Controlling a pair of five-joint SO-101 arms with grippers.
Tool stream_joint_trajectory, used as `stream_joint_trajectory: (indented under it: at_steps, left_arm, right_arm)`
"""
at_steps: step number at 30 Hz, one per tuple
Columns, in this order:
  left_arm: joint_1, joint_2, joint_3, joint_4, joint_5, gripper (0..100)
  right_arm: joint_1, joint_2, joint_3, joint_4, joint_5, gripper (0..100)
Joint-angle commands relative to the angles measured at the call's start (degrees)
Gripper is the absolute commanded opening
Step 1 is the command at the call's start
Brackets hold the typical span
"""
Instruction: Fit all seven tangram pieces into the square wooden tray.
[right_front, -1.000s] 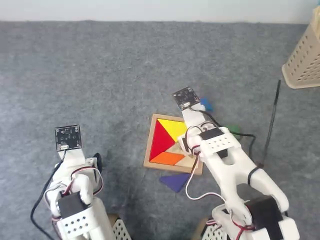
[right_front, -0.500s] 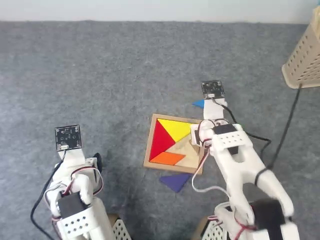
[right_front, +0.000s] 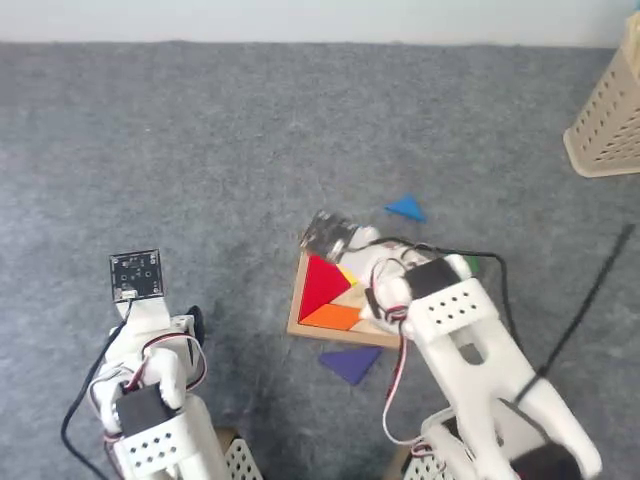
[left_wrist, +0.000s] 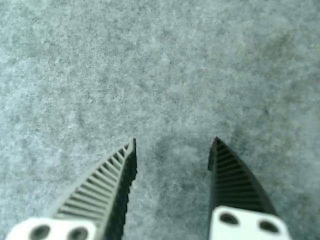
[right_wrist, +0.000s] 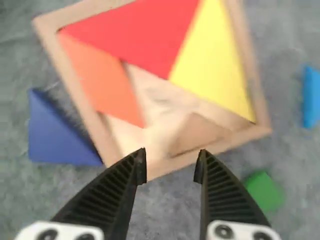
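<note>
High view: the tray (right_front: 296, 312) holds a red piece (right_front: 322, 285) and an orange piece (right_front: 333, 317). An indigo triangle (right_front: 350, 363), a blue triangle (right_front: 406, 208) and a green piece (right_front: 470, 265) lie just outside it on the desk (right_front: 200, 150).

Left wrist view: the left end effector (left_wrist: 175, 142) is released and empty, well apart from the tray.

Right wrist view: the right end effector (right_wrist: 171, 151) is released and empty over the tray's edge. A yellow piece (right_wrist: 215, 65) is seated too, so about three of the seven look placed.

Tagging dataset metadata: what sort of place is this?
Probably an indoor lab or hobby workbench: a grey carpet-like mat is the work surface, a pale wall runs behind it, and a beige slatted basket stands at the far corner.
</note>
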Motion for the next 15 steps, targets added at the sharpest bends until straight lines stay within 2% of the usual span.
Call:
stream_joint_trajectory:
  at_steps: [1,5,15]
  left_arm:
    - [0.0,-0.7,-1.1,0.2,0.5,23]
    - [0.0,-0.7,-1.1,0.2,0.5,23]
    - [0.0,-0.7,-1.1,0.2,0.5,23]
  right_arm:
    - [-0.7,4.8,-3.8,-1.7,5.9,16.3]
    - [-0.5,10.2,-5.9,-2.5,9.7,18.2]
    - [4.1,22.3,-17.4,-2.2,9.9,20.2]
